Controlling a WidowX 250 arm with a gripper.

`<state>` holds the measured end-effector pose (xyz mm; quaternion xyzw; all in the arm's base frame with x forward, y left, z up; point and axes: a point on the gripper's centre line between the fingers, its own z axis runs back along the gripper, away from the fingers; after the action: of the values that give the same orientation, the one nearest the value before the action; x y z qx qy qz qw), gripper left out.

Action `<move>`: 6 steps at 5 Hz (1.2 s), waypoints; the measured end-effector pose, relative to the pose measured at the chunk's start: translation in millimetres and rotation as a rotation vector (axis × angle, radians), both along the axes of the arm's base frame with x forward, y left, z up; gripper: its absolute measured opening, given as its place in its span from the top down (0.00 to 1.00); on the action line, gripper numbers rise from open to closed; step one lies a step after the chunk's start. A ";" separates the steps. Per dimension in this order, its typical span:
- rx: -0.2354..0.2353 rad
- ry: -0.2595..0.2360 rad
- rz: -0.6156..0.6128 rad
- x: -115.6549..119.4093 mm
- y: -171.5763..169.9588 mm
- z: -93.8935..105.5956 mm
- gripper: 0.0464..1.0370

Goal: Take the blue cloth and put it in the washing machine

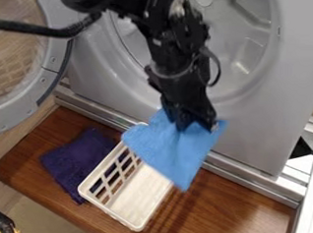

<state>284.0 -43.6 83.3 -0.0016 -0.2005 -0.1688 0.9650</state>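
The gripper (193, 124) hangs at the centre, in front of the lower rim of the washing machine's opening, and is shut on the blue cloth (174, 146). The light blue cloth droops from the fingertips over the upper part of the white basket and covers some of it. Behind the arm is the grey washing machine (251, 128), its round opening partly hidden by the arm. Its door (46, 83) stands swung open at the left.
A white plastic basket (134, 220) with slotted sides rests on the brown wooden board (226, 210). Left of it lies a dark purple cloth (78, 156), partly behind the basket's wall. A metal rail runs along the machine's bottom edge.
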 end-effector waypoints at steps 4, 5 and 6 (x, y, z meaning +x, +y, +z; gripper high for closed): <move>-0.013 -0.082 0.125 94.4 27.2 -6.1 0.99; -0.017 -0.072 0.133 121.3 25.5 -19.3 0.99; -0.008 -0.062 0.118 140.6 20.1 -18.1 0.97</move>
<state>424.6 -23.5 65.2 0.0117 -0.2308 -0.1106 0.9666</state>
